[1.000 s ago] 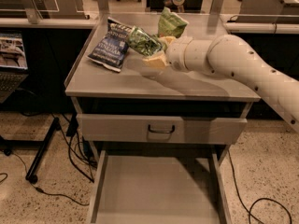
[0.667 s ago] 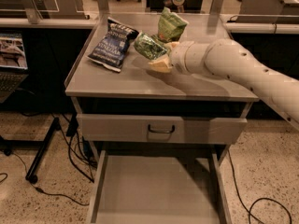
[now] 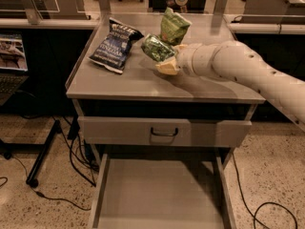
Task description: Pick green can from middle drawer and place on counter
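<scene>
A grey cabinet stands on a speckled terrazzo floor (image 3: 33,132), and its flat matte top serves as the desk (image 3: 119,82), with thin raised rims along the sides. Behind it run long benches with clear partition panels. Dark cables (image 3: 259,209) trail over the floor on both sides, and a black stand leg (image 3: 45,151) slants down at the left.

Below the desk, a closed drawer front (image 3: 119,130) carries a dark loop handle (image 3: 164,132). Under that, the middle drawer (image 3: 157,194) is pulled well out toward the camera, showing its plain grey floor and low side walls.

The cream arm (image 3: 238,66) reaches in from the right across the desk. Its end effector (image 3: 165,58) sits over the middle of the desk, toward the back, letting go of the green can (image 3: 156,47). The can is tilted, with its far end pointing up and to the left. It is down at the desk surface, well apart from the open drawer below. One cream finger (image 3: 164,68) shows beneath the can, close to the desk.

A dark blue chip bag (image 3: 114,44) lies on the desk just left of the can. A crinkled green snack bag (image 3: 173,26) stands just behind the can and the end effector, near the back edge.
</scene>
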